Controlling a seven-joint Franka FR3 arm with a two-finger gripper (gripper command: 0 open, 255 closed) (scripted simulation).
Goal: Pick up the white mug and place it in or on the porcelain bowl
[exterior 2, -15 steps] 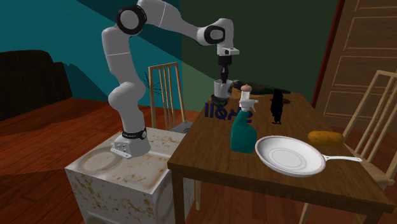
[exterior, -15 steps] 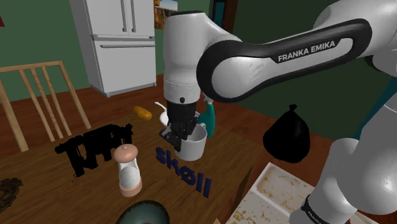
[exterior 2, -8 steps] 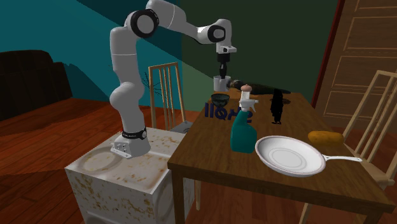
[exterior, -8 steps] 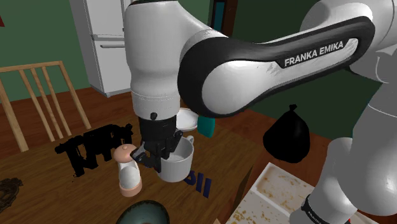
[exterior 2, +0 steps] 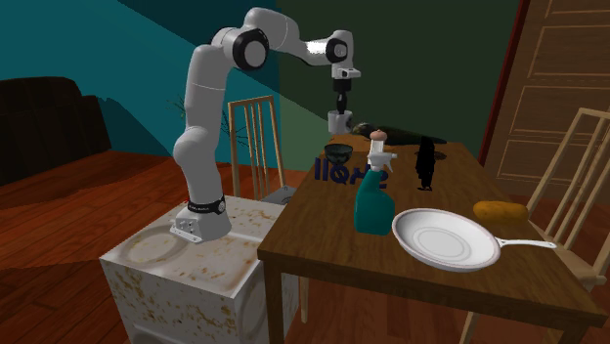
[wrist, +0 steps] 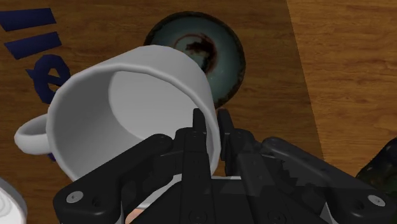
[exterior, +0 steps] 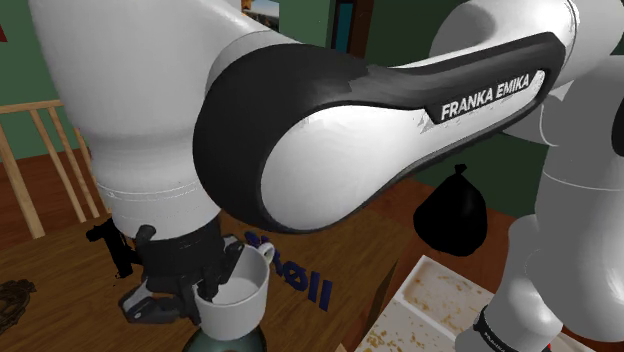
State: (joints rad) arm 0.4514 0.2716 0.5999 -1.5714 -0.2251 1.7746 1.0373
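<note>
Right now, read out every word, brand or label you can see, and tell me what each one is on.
"FRANKA EMIKA": white lettering on the dark band of the arm.
"...øll": blue letters standing on the table; the start is hidden behind the mug, so the whole word cannot be read.
Black shape standing on the same table: possibly letters, seen edge-on, not readable.

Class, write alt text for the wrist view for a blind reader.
The black pincer clasps a white mug by its rim, one finger inside and one outside, over a dark bowl on a wooden table. Blue letters stand beside the bowl.
</note>
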